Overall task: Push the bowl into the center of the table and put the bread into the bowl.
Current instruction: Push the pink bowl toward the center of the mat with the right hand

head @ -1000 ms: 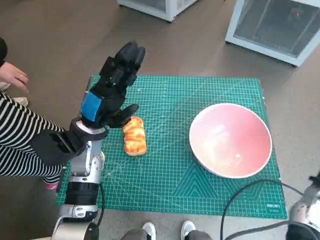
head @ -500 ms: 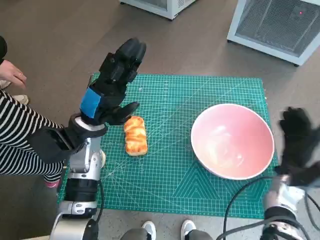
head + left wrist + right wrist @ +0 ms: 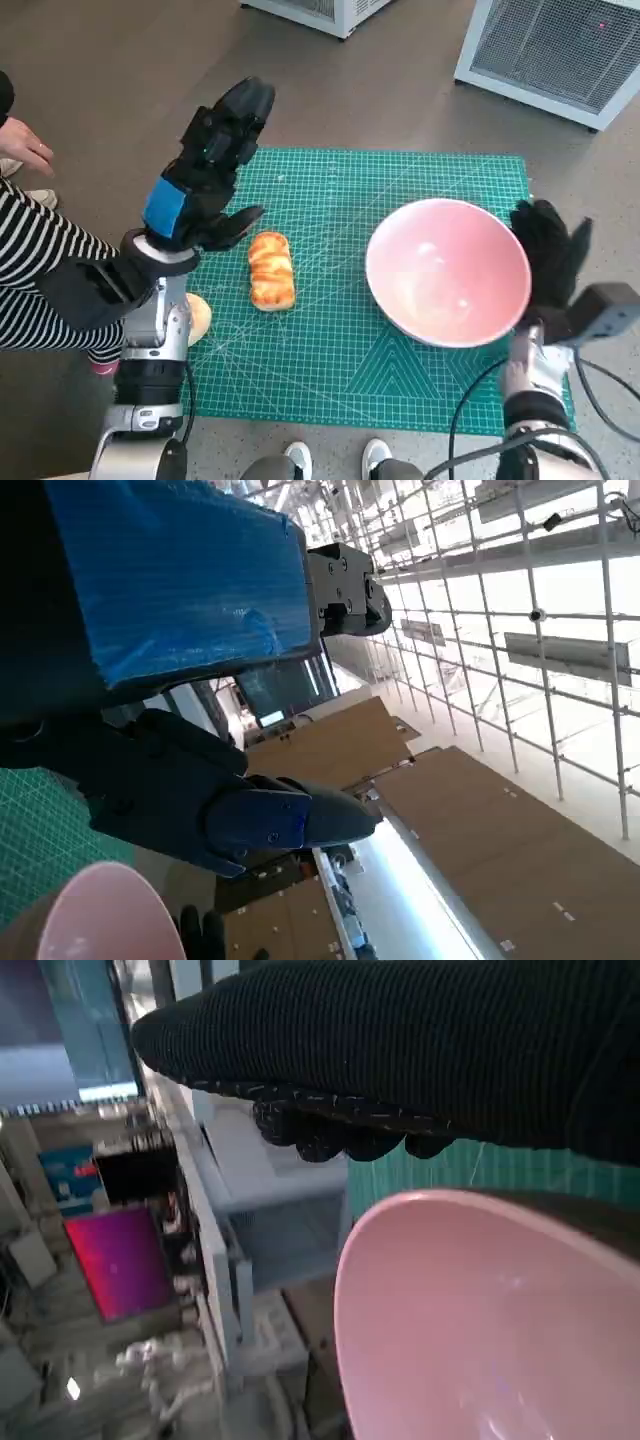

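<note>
From the head camera we look steeply down on a small table covered by a green cutting mat (image 3: 340, 300) printed with a fine pale grid and diagonal guide lines. On the right half of the mat sits a wide, round pink bowl (image 3: 447, 272), smooth and slightly glossy inside, with a thin paler rim. The right hand (image 3: 548, 255), in a black knitted glove, stands upright against the bowl's right rim with its fingers spread; it holds nothing, and we cannot tell for sure whether it presses the rim or only stands against it. In the right wrist view the ribbed knit of the glove runs as a dark band just beside the bowl's curved pink wall.

On the left half of the mat lies the bread (image 3: 271, 270), a small oblong loaf with a golden, braided crust, well apart from the bowl. The left hand (image 3: 205, 170), black and hard-shelled with a patch of bright blue tape on its back, hangs in the air above the mat's left edge near the bread. Its fingers are stretched and apart and it holds nothing. The left wrist view shows the crinkled blue tape, the black fingers, and a slice of the pink bowl.

At the left edge a person's striped trouser leg and a hand (image 3: 22, 152) show. White cabinets with mesh fronts (image 3: 560, 50) stand on the brown floor beyond the table.
</note>
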Controlling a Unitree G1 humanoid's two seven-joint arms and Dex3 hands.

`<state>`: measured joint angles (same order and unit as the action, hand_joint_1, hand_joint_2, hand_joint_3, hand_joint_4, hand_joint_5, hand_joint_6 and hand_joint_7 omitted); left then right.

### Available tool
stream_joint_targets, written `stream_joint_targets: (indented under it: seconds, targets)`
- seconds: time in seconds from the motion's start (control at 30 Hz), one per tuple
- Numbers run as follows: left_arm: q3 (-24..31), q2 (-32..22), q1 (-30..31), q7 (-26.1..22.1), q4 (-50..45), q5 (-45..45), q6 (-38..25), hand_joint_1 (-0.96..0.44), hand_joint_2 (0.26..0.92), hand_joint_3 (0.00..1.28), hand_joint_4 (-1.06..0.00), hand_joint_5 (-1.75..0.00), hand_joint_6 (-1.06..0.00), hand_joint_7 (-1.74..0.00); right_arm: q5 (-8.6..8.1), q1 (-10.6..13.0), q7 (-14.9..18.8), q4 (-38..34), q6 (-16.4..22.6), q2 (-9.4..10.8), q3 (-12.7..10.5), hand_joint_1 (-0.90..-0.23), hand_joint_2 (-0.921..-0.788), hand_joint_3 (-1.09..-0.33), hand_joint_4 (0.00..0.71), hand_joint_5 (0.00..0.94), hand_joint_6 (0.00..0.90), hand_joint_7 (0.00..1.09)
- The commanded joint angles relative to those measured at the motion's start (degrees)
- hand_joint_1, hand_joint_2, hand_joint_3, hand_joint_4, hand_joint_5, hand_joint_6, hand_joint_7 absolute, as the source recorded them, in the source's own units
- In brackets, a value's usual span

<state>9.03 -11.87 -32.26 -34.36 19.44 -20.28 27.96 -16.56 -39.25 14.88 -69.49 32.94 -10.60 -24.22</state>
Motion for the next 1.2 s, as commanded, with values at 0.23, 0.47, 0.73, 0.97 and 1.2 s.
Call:
stream_joint_targets:
  seconds: [0.23,0.47,0.73,0.97,1.2]
  targets:
    - [0.74,-1.43,2.93,1.07,-3.30,0.24,-0.81,-0.65,0.921,0.30,-0.08,-0.02,0.00,-0.38,-0.18,-3.10,1.52,-0.29,-3.19,3.18,0.61,-0.572,-0.921,-0.798,0.092,0.003,0.066,0.35]
    - [0.65,-1.66,4.57,2.31,-5.95,0.23,-2.02,-0.63,0.921,0.30,-0.08,-0.02,0.00,-0.38,0.01,-5.26,2.12,0.06,-3.71,5.13,1.35,-0.578,-0.921,-0.808,0.076,0.000,0.051,0.34]
    - [0.78,-1.75,5.91,3.81,-8.20,0.46,-3.25,-0.64,0.921,0.30,-0.07,-0.02,0.00,-0.38,0.52,-7.84,1.70,-0.69,-4.50,6.90,2.45,-0.611,-0.921,-0.795,0.059,0.000,0.038,0.34]
    - [0.73,-1.65,6.92,5.12,-9.62,0.67,-3.78,-0.64,0.921,0.31,-0.08,-0.02,0.00,-0.42,1.00,-9.76,1.23,-1.78,-5.89,7.90,3.04,-0.640,-0.921,-0.753,0.050,0.000,0.035,0.34]
    - [0.58,-1.46,7.92,6.23,-11.19,0.69,-4.48,-0.64,0.921,0.31,-0.08,-0.02,0.00,-0.44,1.35,-10.22,1.71,-2.14,-6.36,8.38,3.48,-0.636,-0.921,-0.746,0.048,0.000,0.036,0.33]
